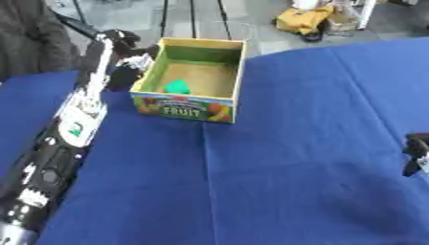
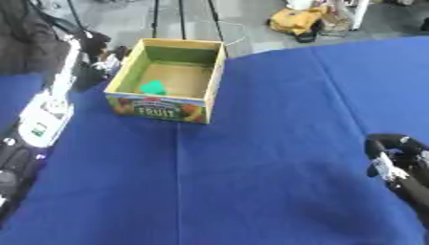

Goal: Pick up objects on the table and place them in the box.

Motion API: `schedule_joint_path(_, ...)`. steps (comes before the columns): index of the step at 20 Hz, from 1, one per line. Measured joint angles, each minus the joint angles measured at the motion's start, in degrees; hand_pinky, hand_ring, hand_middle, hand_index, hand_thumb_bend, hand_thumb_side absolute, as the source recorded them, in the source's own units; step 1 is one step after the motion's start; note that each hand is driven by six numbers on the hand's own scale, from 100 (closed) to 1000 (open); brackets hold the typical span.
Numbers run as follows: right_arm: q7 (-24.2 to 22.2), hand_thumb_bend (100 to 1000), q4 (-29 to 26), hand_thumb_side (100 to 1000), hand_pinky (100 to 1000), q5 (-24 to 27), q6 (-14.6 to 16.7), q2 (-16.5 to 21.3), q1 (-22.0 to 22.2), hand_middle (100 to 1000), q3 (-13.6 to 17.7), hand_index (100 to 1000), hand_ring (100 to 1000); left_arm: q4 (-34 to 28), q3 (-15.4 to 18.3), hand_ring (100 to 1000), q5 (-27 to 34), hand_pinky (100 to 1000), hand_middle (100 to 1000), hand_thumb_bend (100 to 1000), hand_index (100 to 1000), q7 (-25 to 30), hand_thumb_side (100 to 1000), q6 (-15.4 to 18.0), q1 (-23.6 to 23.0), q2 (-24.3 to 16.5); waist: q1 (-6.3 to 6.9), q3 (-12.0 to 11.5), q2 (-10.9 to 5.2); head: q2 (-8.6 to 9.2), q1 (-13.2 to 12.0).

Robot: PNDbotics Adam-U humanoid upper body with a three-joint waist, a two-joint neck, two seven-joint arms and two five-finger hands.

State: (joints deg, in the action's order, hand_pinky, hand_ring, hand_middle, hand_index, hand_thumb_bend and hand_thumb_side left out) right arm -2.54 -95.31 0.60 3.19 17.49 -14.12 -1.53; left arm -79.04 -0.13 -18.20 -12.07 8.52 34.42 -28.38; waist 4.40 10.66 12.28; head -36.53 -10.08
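Up in the left eye view, the left hand (image 1: 127, 50) sits beside the fruit box (image 1: 191, 108), grip unreadable; a green object (image 1: 177, 87) lies inside. Right eye view: right hand (image 2: 395, 160) curled, empty, on the blue tablecloth (image 2: 268, 167).

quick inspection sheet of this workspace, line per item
surface: table under a blue cloth, with a crease running toward the camera
job's things: open cardboard fruit box upright on the cloth; small green object lying inside it
clutter: nothing seen on the cloth
robot hands: left robot hand is extended beside the box's left wall, fingers unclear; right robot hand low at the right edge, fingers curled, holding nothing
cables: thin line on the floor behind the box, unclear what it is
surroundings: yellow bag on the floor
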Motion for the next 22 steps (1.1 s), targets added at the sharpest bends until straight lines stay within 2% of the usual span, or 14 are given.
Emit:
schedule_joint_path(3,0.3,343,0.0,546,416,0.0,0.0,-0.1,0.0,518,0.2,711,410,-9.6,0.0,583,8.6,633,540,544,701,1.8,815,-0.5,-7.0,-0.4,-0.29,-1.5,-0.32,-0.28,0.6)
schedule_joint_path(7,0.6,338,0.0,551,416,0.0,0.0,-0.1,0.2,519,0.5,711,410,-16.2,0.1,582,15.9,631,536,519,701,4.1,865,-2.1,-13.6,1.4,-0.7,-2.9,-0.46,-0.74,1.2)
schedule_joint_path(13,0.8,340,0.0,551,416,0.0,0.1,-0.2,0.2,519,0.6,711,410,-18.0,0.4,581,19.5,632,535,507,703,5.6,900,-3.7,-18.9,5.9,-1.12,-3.5,-0.46,-0.95,1.1)
schedule_joint_path(22,0.9,341,0.0,550,417,0.0,0.1,-0.2,0.2,519,0.8,711,411,-18.0,0.4,582,19.9,635,536,505,702,6.7,938,-4.8,-22.1,9.8,-1.32,-4.0,-0.37,-1.25,1.0)
